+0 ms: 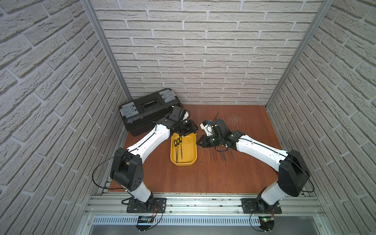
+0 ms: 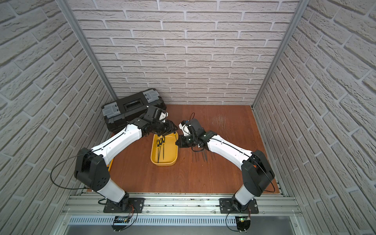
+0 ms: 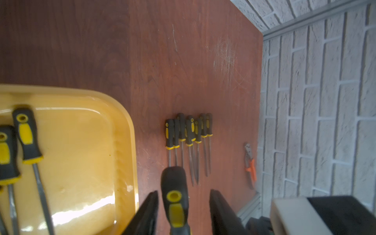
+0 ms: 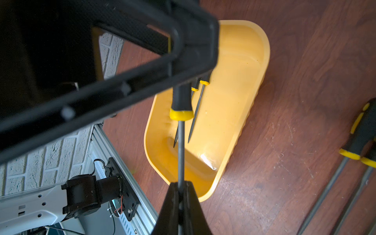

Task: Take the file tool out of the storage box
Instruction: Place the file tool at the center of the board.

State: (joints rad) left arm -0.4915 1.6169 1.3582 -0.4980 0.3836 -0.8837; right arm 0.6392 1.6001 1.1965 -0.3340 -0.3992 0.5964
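File tool (image 4: pixel 180 142): shaft clamped in right claw (image 4: pixel 180 186); handle between parted jaws of left claw (image 3: pixel 183 195); storage box (image 4: pixel 240 81) beside both.

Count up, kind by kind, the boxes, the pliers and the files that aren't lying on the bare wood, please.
Yellow plastic rectangular tub: 1
Black plastic toolbox with grey latches: 1
Orange-handled pliers: 1
Black-and-yellow-handled metal files: 4 (3 lying in the tub, plus 1 held file pinched by the right gripper)
Total: 7

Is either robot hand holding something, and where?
The right hand pinches a file by its metal shaft; the left hand stands open around its handle.
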